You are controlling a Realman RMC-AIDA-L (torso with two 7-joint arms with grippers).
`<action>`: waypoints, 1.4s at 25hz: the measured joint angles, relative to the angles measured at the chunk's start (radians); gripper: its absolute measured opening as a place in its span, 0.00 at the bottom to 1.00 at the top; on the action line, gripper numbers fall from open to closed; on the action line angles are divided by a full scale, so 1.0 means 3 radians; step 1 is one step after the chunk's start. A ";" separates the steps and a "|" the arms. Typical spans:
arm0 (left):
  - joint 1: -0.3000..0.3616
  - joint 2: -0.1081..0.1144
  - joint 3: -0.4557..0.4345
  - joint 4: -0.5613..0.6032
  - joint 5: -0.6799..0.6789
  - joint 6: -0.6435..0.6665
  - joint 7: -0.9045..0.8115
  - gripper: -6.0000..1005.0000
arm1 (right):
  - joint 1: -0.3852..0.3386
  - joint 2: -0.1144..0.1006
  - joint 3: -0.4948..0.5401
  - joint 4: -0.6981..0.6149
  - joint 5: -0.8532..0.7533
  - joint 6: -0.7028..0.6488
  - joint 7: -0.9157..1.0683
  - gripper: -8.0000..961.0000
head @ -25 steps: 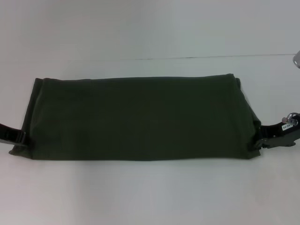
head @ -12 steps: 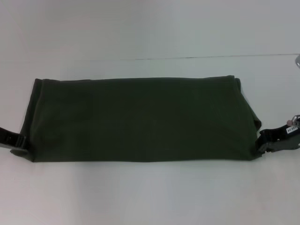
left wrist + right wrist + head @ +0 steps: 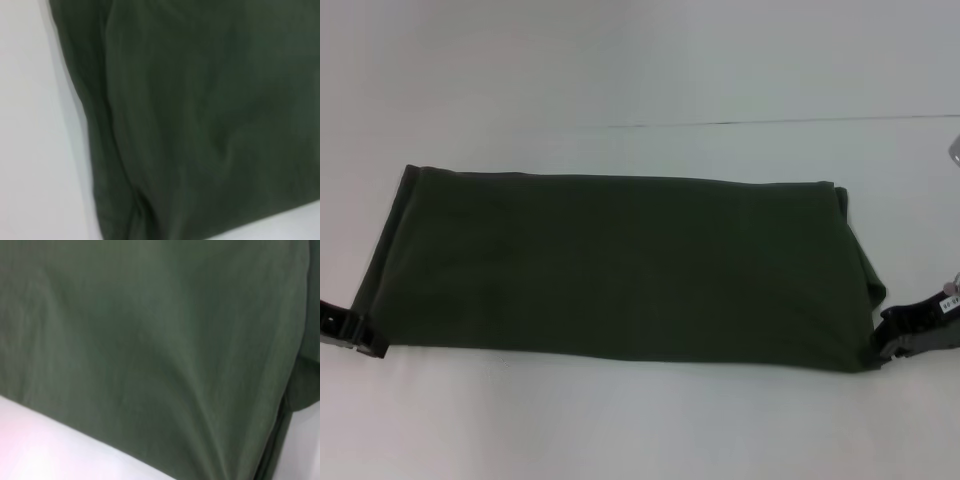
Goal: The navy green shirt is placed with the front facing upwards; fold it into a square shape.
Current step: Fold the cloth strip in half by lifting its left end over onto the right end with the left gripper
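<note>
The navy green shirt [image 3: 620, 270], soft and limp, is laid as a wide folded band across the table [image 3: 640, 420], apparently pinched at its near corners by the left gripper [image 3: 368, 338] and right gripper [image 3: 882, 348].

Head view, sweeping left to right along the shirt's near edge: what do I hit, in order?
left gripper at the near-left corner → navy green shirt, folded into a long band → right gripper at the near-right corner.
</note>
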 joint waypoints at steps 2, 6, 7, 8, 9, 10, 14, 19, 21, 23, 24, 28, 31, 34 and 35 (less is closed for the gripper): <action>0.0004 0.0000 0.0000 0.0005 0.0002 0.0024 0.0000 0.05 | -0.0016 0.0000 -0.0001 0.0001 -0.0003 -0.0044 -0.0021 0.06; 0.0031 -0.0009 -0.0009 0.0111 -0.0004 -0.0021 -0.0037 0.05 | -0.0032 0.0000 -0.0002 0.0005 -0.0005 -0.0059 -0.0041 0.06; 0.0036 -0.0012 -0.0010 0.0149 -0.0008 -0.0041 -0.0059 0.05 | -0.0032 0.0000 -0.0002 0.0005 -0.0005 -0.0056 -0.0043 0.06; 0.0038 -0.0014 -0.0008 0.0202 -0.0008 -0.0076 -0.0101 0.05 | -0.0032 -0.0001 -0.0002 0.0005 -0.0005 -0.0053 -0.0043 0.06; 0.0041 -0.0020 -0.0003 0.0239 -0.0004 -0.0107 -0.0132 0.05 | -0.0032 -0.0002 -0.0002 0.0005 -0.0005 -0.0052 -0.0044 0.06; 0.0043 -0.0027 0.0003 0.0276 0.0003 -0.0141 -0.0164 0.05 | -0.0031 -0.0004 -0.0002 0.0005 -0.0005 -0.0051 -0.0044 0.06; 0.0049 -0.0048 0.0020 0.0317 0.0011 -0.0233 -0.0190 0.11 | -0.0023 -0.0005 -0.0002 0.0005 -0.0005 -0.0055 -0.0045 0.06; 0.0056 -0.0079 0.0127 0.0278 0.0091 -0.0411 -0.0263 0.26 | -0.0022 -0.0013 -0.0002 0.0004 -0.0005 -0.0068 -0.0045 0.06; 0.0059 -0.0093 0.0185 0.0266 0.0100 -0.0452 -0.0274 0.32 | -0.0022 -0.0014 -0.0002 0.0005 -0.0005 -0.0069 -0.0045 0.06; 0.0065 -0.0111 0.0258 0.0267 0.0100 -0.0496 -0.0300 0.37 | -0.0022 -0.0014 -0.0002 0.0006 -0.0005 -0.0069 -0.0045 0.06; 0.0069 -0.0116 0.0292 0.0271 0.0100 -0.0515 -0.0321 0.39 | -0.0023 -0.0014 -0.0002 0.0006 -0.0005 -0.0070 -0.0045 0.06; 0.0076 -0.0120 0.0335 0.0275 0.0100 -0.0564 -0.0359 0.47 | -0.0027 -0.0014 -0.0002 0.0006 -0.0005 -0.0071 -0.0047 0.06; 0.0080 -0.0120 0.0361 0.0272 0.0100 -0.0598 -0.0372 0.54 | -0.0029 -0.0014 -0.0002 0.0006 -0.0005 -0.0072 -0.0049 0.06; 0.0086 -0.0118 0.0364 0.0260 0.0100 -0.0607 -0.0376 0.65 | -0.0030 -0.0014 -0.0002 0.0006 -0.0004 -0.0072 -0.0050 0.06; 0.0088 -0.0116 0.0365 0.0250 0.0101 -0.0607 -0.0377 0.69 | -0.0031 -0.0014 -0.0002 0.0006 -0.0005 -0.0072 -0.0050 0.06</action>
